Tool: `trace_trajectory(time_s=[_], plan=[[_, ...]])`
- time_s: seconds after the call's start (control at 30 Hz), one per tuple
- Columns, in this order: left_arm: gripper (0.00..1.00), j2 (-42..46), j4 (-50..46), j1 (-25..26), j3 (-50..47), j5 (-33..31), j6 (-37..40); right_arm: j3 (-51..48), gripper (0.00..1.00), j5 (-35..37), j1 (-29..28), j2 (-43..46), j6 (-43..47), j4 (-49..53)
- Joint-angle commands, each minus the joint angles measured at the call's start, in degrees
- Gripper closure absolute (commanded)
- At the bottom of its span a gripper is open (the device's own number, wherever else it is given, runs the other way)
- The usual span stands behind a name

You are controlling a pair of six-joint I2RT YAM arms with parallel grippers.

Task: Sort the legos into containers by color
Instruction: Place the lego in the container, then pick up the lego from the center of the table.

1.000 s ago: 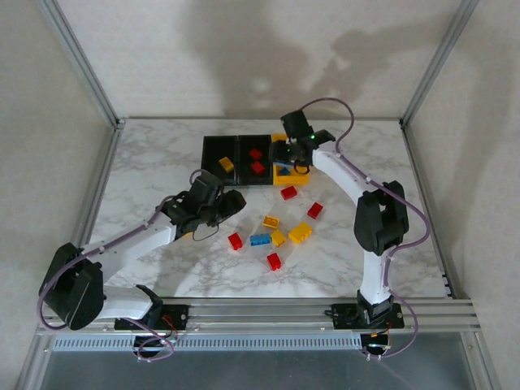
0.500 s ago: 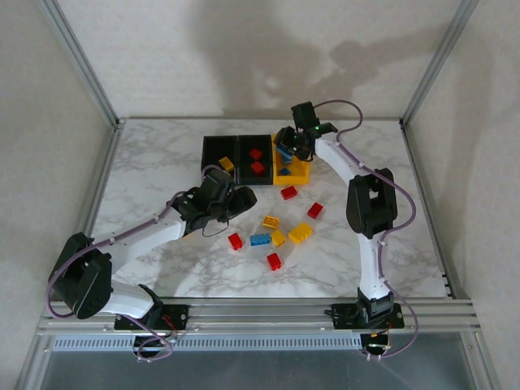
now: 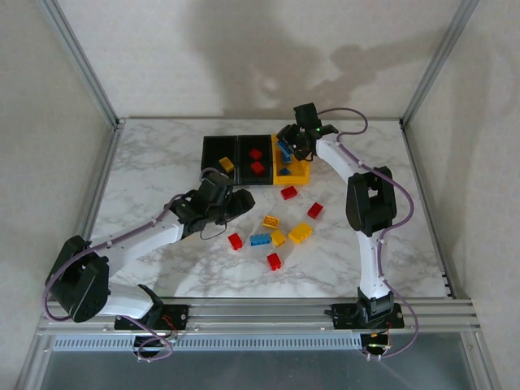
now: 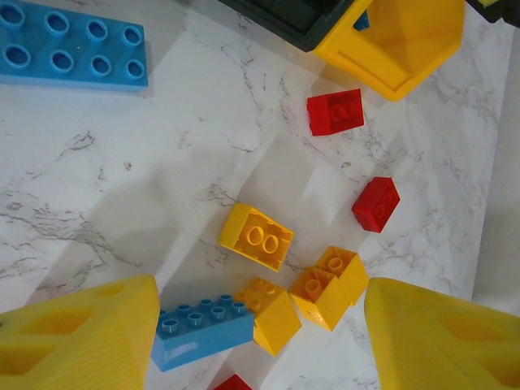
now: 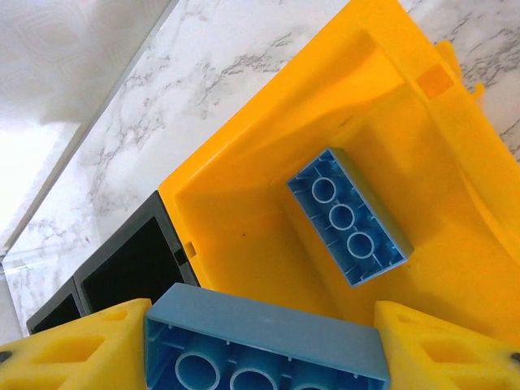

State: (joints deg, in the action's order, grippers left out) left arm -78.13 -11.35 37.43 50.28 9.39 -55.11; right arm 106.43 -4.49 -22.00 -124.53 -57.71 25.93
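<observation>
R pincer (image 5: 262,357): clamped on a blue studded plastic brick (image 5: 260,329), hollow side to cam.
Under R pincer: yellow open-topped plastic bin (image 5: 236,227), w/ a 2nd blue brick (image 5: 348,218) lying inside, hollow side up.
Left of R pincer: two black plastic bins (image 5: 130,272) joined to it; nearer one has 2 red pcs (image 3: 258,168), farther one 1 yellow pc (image 3: 227,164).
L pincer (image 4: 260,341): fingers apart, nothing btw them, over white marble tabletop (image 4: 162,162).
Under L pincer: long blue brick (image 4: 203,329) beside four yellow bricks (image 4: 256,237), bunched.
Ahead of L pincer: two red bricks (image 4: 335,111), apart from each other; yellow bin's corner beyond.
</observation>
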Motion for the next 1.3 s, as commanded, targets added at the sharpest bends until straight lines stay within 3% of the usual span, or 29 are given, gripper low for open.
trace_trajectory(time_s=[0.0,0.47,0.77,1.03,1.27], plan=[[0.32,1.42,0.34,0.45,-0.71,-1.13,1.06,-1.06,0.44,1.15,0.11,-1.24,-2.09,-0.52],[0.32,1.84,0.01,0.45,-0.98,-1.48,0.92,-0.28,0.26,0.45,0.03,-2.47,-3.30,-0.77],[0.32,2.17,-0.20,0.45,-1.06,-1.70,0.94,-0.77,0.25,-0.14,-0.08,-0.85,-3.41,-2.06],[0.32,2.25,-2.29,0.37,0.62,-3.88,1.98,-2.94,0.27,-1.76,-1.95,6.76,0.72,-3.10],[0.33,1.53,-6.10,0.03,1.58,-6.35,3.86,-19.98,0.29,-2.90,-3.99,21.00,10.28,-6.46]])
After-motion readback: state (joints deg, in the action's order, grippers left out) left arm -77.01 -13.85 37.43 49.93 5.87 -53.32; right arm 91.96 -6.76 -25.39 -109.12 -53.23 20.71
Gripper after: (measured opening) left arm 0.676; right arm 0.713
